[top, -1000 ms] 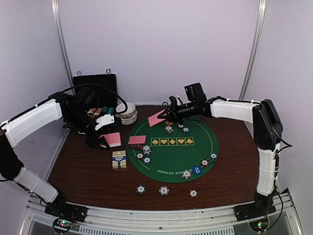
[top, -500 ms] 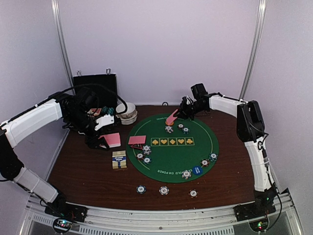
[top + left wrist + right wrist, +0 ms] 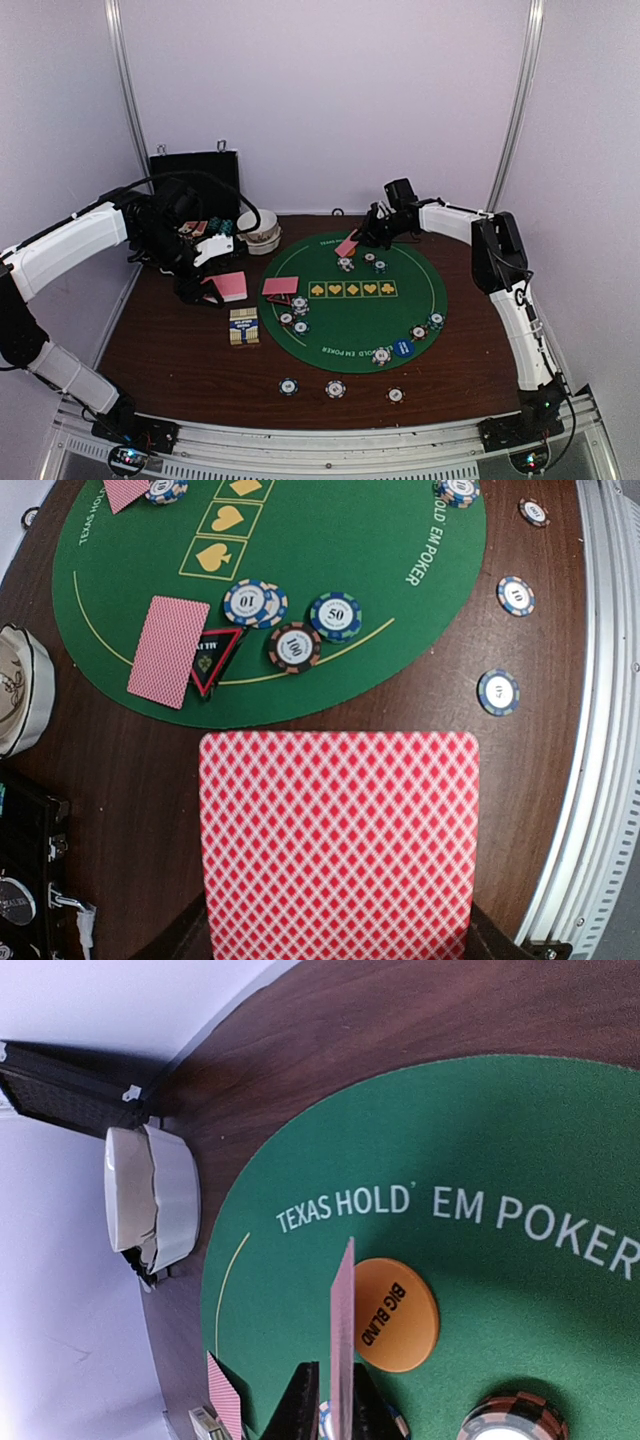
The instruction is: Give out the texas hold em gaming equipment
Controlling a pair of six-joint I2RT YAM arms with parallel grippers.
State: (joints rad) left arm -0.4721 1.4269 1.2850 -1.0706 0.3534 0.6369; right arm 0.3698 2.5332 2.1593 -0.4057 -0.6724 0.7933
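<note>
Showing, from left: black case standing open at the far left corner of the desk, contents too small to tell; left hand gripping a deck of pink-backed cards across its width, held flat over bare desk beside the green felt mat; stacked white bowls, contents unseen; right hand pressed onto a single card, held on edge over the mat's far rim near the orange Big Blind button. Cards judged light, thin, springy and slick: best gripped gently on an overhanging edge, to avoid creasing.
</note>
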